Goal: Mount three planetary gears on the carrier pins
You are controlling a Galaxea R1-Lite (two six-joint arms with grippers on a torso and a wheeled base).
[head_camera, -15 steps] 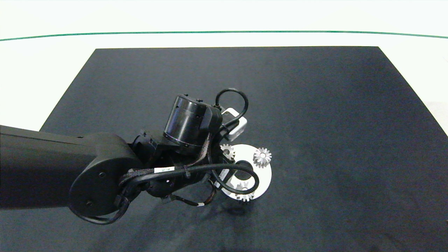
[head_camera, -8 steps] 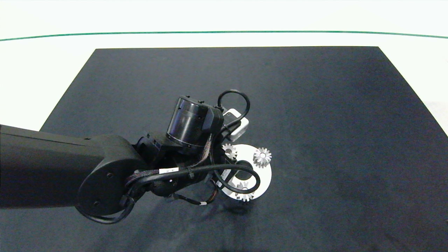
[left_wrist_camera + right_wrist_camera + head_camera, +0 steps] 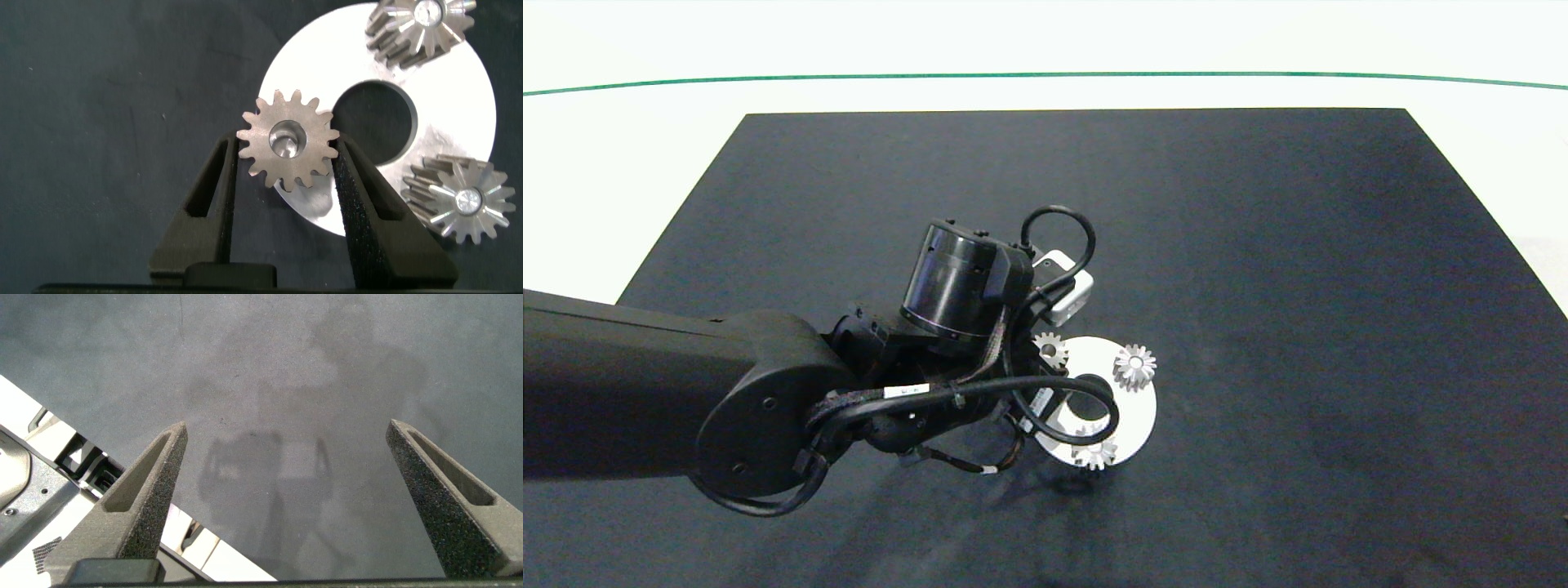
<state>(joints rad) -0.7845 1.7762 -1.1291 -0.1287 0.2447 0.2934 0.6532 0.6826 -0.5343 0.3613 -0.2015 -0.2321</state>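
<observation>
Left arm (image 3: 727,392) reaches across the mat to the white disc (image 3: 1139,408), two gears seated at two and six o'clock. Left gripper (image 3: 286,175) pinches the third gear (image 3: 288,149), bore hovering over the disc's ten o'clock edge; right gripper (image 3: 286,498) gapes empty, off-scene.

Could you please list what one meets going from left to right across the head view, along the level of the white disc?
The left arm → the gear on the disc's left edge → the disc's centre hole → the gear on its right side → bare black mat.
</observation>
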